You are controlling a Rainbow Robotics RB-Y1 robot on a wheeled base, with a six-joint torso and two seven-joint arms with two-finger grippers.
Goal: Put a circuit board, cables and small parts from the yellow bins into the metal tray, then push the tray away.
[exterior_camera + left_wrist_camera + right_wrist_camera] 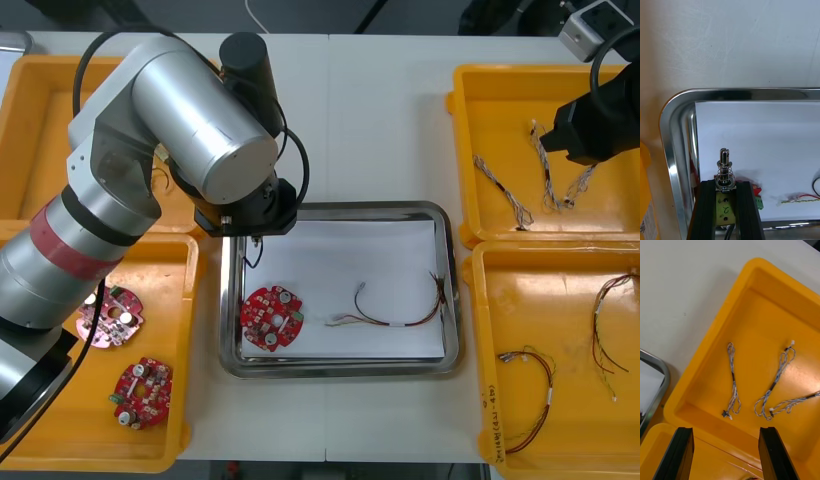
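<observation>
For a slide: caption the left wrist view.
Left gripper, shut on a small metal part, hangs over a corner of the white-lined metal tray.

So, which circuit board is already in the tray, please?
The circuit board beside the cable in the tray; the other two lie in a left bin.

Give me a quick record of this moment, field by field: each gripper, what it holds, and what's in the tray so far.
left gripper: shut on a small metal part, over the metal tray at its far left corner
right gripper: open, above twisted blue and white cables in the far right yellow bin
tray contents: red circuit board, red and yellow cable
</observation>
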